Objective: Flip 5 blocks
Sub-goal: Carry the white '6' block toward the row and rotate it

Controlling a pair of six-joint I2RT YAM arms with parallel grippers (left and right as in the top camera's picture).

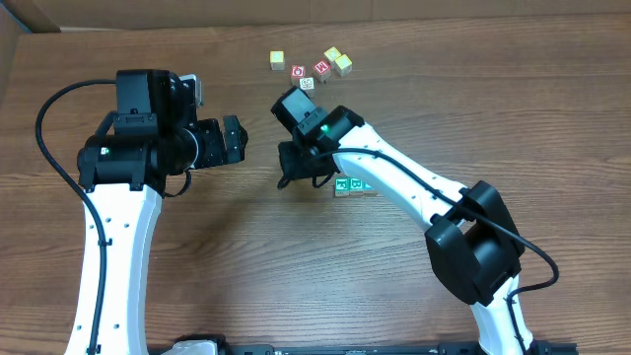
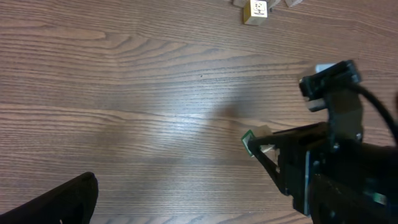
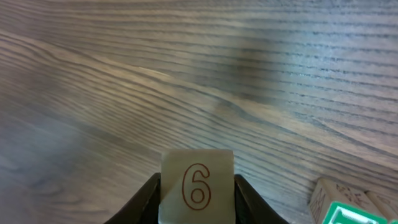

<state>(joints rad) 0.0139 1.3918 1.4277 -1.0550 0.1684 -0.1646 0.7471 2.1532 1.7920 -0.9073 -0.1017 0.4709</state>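
Left gripper [image 1: 234, 138] sits left of centre above bare table, jaws spread wide, nothing between them, and well apart from every block. Right gripper [image 1: 294, 170] is just right of it, angled down at the table, pinching one block [image 3: 197, 185] between its fingers [image 3: 144, 199]. The face toward the right wrist camera is cream with a red-outlined 6; the left wrist view shows a green edge on that same block, which looks clear of the surface, though contact can't be confirmed. Three green-printed blocks [image 1: 351, 185] lie side by side on the table just right of the right gripper, partly under its arm. Whitish block [image 1: 307, 84] with dark marks lies further back, at the near edge of a loose cluster with red-faced cubes [image 1: 298, 72] and yellow-faced cubes [image 1: 342, 65]. Table [image 1: 493, 99] is brown wood grain; a tan cardboard-looking edge [image 1: 8, 35] shows past its far left corner.
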